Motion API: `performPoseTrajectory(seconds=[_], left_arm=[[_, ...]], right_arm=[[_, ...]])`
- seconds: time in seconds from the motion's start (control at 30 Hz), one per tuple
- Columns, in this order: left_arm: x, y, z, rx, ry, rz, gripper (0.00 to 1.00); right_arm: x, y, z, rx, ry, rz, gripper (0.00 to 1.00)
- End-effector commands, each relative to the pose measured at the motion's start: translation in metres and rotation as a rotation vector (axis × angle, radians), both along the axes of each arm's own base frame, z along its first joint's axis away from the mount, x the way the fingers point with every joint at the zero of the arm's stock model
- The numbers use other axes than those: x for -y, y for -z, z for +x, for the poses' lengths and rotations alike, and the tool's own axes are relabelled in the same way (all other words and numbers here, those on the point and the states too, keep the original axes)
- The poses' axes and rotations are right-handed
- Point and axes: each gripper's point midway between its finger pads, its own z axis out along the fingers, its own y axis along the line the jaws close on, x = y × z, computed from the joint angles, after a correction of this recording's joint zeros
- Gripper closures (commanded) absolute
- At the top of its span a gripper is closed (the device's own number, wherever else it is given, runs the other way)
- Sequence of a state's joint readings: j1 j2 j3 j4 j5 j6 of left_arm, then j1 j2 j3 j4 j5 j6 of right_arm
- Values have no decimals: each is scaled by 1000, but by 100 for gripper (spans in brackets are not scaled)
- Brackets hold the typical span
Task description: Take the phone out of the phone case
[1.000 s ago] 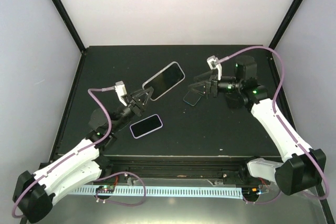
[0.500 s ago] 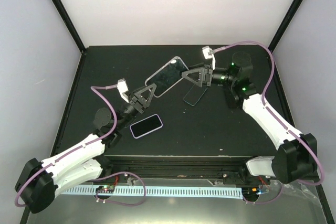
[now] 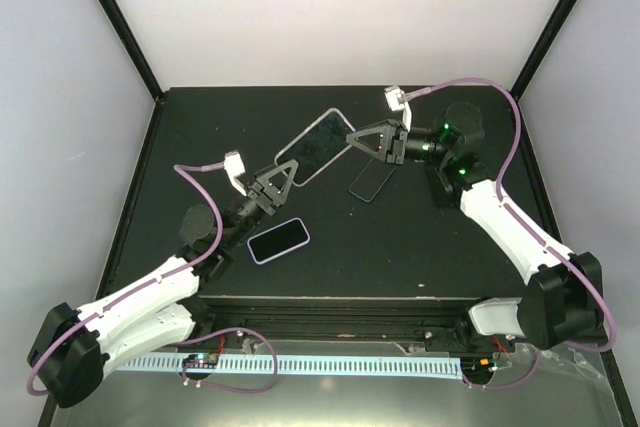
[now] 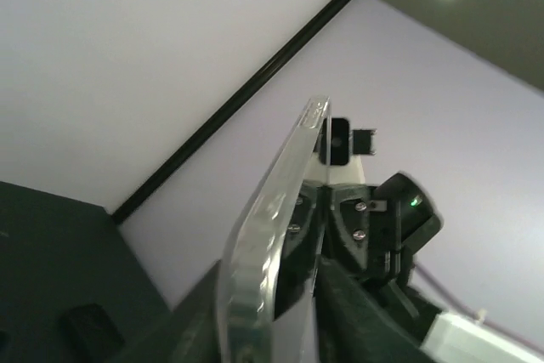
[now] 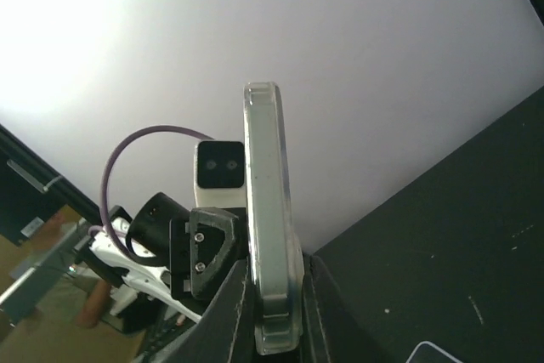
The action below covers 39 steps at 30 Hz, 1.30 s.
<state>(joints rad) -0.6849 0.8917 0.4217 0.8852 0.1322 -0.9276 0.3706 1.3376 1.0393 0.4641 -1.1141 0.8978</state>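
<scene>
The phone in its clear case (image 3: 318, 144) hangs above the black table, screen up, between both arms. My left gripper (image 3: 281, 169) is opening at its lower-left end. My right gripper (image 3: 355, 137) is shut on its upper-right end. In the right wrist view the case (image 5: 268, 210) stands edge-on, with a dark finger of my right gripper (image 5: 276, 312) pressed against each side of its near end. In the left wrist view the clear case edge (image 4: 263, 244) rises from the bottom of the frame toward the other arm's gripper; my own fingers hardly show there.
A second phone with a lilac rim (image 3: 278, 240) lies flat in front of the left arm. A small dark slab (image 3: 372, 182) lies on the table (image 3: 430, 237) under the right wrist. Black frame posts and pale walls enclose the table.
My right gripper swung left from beside the small dark slab to the cased phone's upper-right end and shut on it. The left arm has begun to let go of the other end.
</scene>
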Motion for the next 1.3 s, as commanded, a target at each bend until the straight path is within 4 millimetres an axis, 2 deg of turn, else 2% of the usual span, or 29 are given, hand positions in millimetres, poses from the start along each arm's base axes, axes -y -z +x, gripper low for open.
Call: performPoseTrajectory(seconds=[0.0, 0.13, 0.17, 0.23, 0.37, 0.47, 0.57, 0.7, 0.83, 0.9, 1.07, 1.27], left_arm=[[-5, -6, -6, 16, -18, 26, 66], [-10, 37, -2, -72, -82, 217, 25], [-12, 50, -3, -88, -96, 290, 18], [-16, 72, -5, -97, -116, 433, 10], [-3, 101, -23, -13, -5, 697, 7], [14, 113, -38, 17, 150, 771, 13], [36, 106, -55, 86, 313, 739, 20], [57, 97, -72, 133, 486, 703, 33], [61, 98, -77, 137, 527, 697, 50], [60, 99, -78, 137, 528, 698, 56], [67, 100, -88, 141, 599, 687, 63], [74, 100, -95, 152, 635, 710, 71]], right_arm=[[3, 1, -13, 97, -8, -44, 99], [8, 17, -23, 184, 1, -154, 99], [9, 23, -27, 218, -5, -191, 99], [14, 37, -36, 273, -33, -269, 99], [19, 67, -60, 362, -152, -372, 99], [17, 85, -82, 381, -259, -443, 99], [12, 99, -105, 399, -364, -516, 99], [5, 107, -119, 407, -433, -554, 99], [2, 112, -123, 400, -458, -571, 99], [2, 115, -124, 392, -466, -578, 99], [-1, 118, -121, 353, -477, -581, 99], [-9, 111, -117, 300, -501, -558, 99]])
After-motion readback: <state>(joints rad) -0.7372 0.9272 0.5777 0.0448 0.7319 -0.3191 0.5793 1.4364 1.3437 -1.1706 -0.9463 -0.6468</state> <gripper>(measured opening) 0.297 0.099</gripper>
